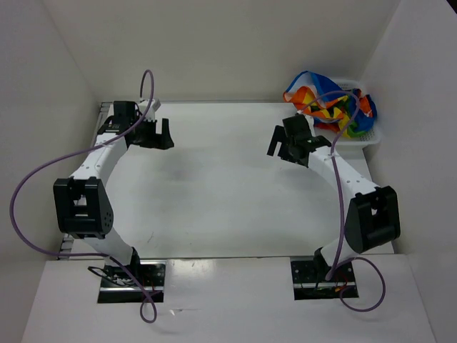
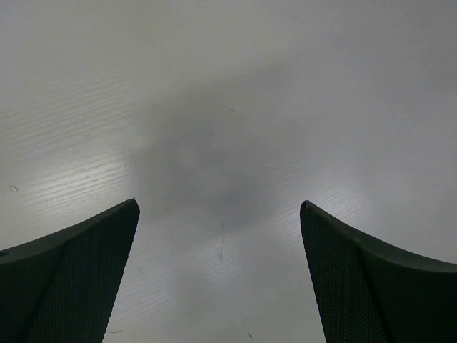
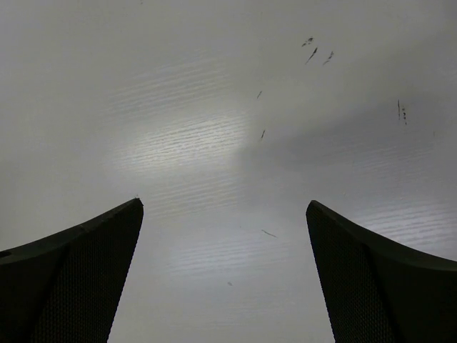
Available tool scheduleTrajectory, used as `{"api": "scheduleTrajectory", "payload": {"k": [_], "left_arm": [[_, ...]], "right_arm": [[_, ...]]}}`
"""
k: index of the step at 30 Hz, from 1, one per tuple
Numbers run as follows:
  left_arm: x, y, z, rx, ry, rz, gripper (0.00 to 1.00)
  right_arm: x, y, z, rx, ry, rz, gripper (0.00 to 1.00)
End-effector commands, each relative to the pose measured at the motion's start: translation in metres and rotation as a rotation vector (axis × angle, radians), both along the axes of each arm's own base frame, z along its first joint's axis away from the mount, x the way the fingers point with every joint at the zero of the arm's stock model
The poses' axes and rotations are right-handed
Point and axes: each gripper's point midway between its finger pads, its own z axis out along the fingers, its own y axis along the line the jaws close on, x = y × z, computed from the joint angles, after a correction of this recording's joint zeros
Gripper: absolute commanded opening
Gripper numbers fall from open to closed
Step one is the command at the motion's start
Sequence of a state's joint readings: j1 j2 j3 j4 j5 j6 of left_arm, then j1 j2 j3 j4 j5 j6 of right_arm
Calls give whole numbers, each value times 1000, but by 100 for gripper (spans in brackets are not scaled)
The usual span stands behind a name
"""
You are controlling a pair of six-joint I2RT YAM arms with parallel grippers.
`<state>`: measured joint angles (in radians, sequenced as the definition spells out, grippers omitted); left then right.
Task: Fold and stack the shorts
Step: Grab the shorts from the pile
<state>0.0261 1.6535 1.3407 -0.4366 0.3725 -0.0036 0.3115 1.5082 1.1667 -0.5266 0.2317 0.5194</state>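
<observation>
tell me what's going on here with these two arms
Nothing is being handled yet. The rainbow-striped shorts lie bunched up in a white basket at the far right corner of the table. The left gripper and the right gripper are both open and empty, each hovering over bare tabletop. The right gripper is the one nearer the basket. Folding has not begun.

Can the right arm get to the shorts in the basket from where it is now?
Probably yes. The right gripper is open and empty, close to the basket, and the shorts lie heaped on top, uncovered. Nothing stands between them; only the arm's own cable hangs across.
</observation>
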Motion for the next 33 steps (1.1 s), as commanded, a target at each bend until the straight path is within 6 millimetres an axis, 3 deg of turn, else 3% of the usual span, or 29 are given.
{"api": "scheduleTrajectory", "payload": {"k": [1,7,11,12,15,16,17,18,19,21,22,24,25,27,28,30,31,33], "left_arm": [[0,-4,13,-30,-52,-28,100],[-5,-4,10,-30,-45,-28,100],[-5,-1,17,-15,-64,-14,100],[-6,0,13,-8,-55,-7,100],[-6,2,16,0,-64,1,100],[-8,2,15,-1,-53,1,100],[-8,4,14,6,-53,7,100],[-8,4,17,6,-53,7,100],[-8,4,17,6,-53,7,100],[-10,3,15,6,-40,7,100],[-9,4,23,6,-60,7,100],[-14,3,24,6,-50,7,100],[-14,6,29,16,-63,17,100],[-20,9,30,32,-50,33,100],[-20,11,37,39,-64,40,100],[-24,14,40,52,-59,53,100],[-25,16,39,60,-49,61,100],[-25,16,39,60,-49,61,100]], "right_arm": [[6,-9,5,-42,-2,-13,100],[1,-46,32,-115,-139,-199,100],[-5,-56,49,-125,-227,-223,100],[-6,-57,62,-113,-284,-217,100],[0,-54,79,-85,-339,-149,100],[5,-53,93,-56,-365,-142,100],[11,-53,97,-33,-365,-132,100],[24,-66,90,-21,-340,-163,100],[32,-66,100,15,-330,-161,100],[46,-88,97,44,-296,-228,100],[56,-95,83,41,-253,-242,100],[72,-107,90,81,-267,-286,100],[82,-127,84,109,-257,-351,98],[95,-140,79,167,-260,-372,92],[104,-157,71,191,-252,-419,92],[116,-167,63,216,-238,-433,90],[125,-178,71,215,-262,-449,90],[139,-183,52,254,-225,-449,90]]}}
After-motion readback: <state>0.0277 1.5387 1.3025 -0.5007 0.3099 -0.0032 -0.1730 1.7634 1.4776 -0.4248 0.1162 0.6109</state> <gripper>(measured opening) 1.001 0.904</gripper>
